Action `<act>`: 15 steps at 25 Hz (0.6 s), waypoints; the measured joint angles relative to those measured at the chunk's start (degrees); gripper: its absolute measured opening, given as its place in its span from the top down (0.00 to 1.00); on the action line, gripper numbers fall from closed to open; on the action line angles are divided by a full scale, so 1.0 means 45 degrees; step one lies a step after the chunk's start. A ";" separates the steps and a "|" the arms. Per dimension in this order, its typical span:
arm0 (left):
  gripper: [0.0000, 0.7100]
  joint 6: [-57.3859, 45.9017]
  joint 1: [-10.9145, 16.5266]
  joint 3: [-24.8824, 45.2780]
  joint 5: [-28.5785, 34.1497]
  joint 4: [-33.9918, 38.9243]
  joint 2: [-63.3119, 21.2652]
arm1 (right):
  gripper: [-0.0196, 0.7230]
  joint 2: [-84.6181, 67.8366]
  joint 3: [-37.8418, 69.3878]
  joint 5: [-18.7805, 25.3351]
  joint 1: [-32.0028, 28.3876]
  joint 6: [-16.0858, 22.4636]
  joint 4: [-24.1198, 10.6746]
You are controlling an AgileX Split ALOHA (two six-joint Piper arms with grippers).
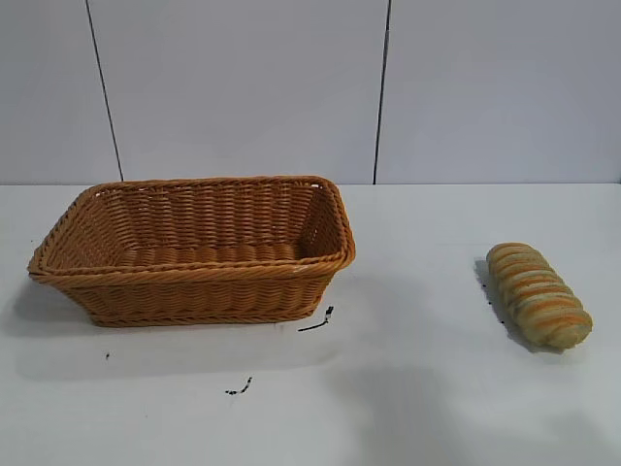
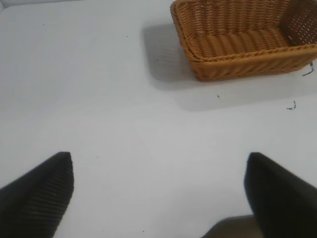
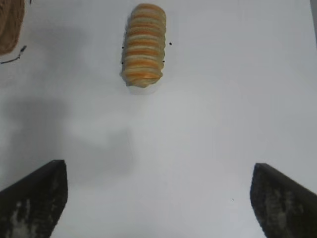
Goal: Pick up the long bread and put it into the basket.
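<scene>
The long bread (image 1: 539,295), an oblong tan loaf with orange-brown and cream ridges, lies on the white table at the right. The basket (image 1: 194,282), orange-brown wicker, stands at the left and holds nothing. Neither arm shows in the exterior view. My right gripper (image 3: 158,198) is open and empty above bare table, with the long bread (image 3: 143,44) lying ahead of it, apart from the fingers. My left gripper (image 2: 158,193) is open and empty above bare table, with the basket (image 2: 247,62) farther off ahead.
Small black marks (image 1: 316,321) lie on the table in front of the basket, with another mark (image 1: 239,387) nearer the front. A white panelled wall (image 1: 310,87) closes the back. A corner of the basket (image 3: 10,25) shows in the right wrist view.
</scene>
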 joint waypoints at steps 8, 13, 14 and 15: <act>0.02 0.0000 0.0000 0.0000 0.0000 0.0000 0.0000 | 0.04 0.5022 -0.3615 -0.0711 0.0944 -0.0096 -0.0052; 0.02 0.0000 0.0000 0.0000 0.0000 0.0000 0.0000 | 0.04 0.7224 -0.4940 -0.0832 0.1554 -0.0096 -0.0044; 0.02 0.0000 0.0000 0.0000 0.0000 0.0000 0.0000 | 0.04 0.7612 -0.5076 -0.0964 0.1595 0.0015 -0.0044; 0.02 0.0000 0.0000 0.0000 0.0000 0.0000 0.0000 | 0.04 0.7974 -0.5155 -0.1106 0.1608 0.0131 -0.0044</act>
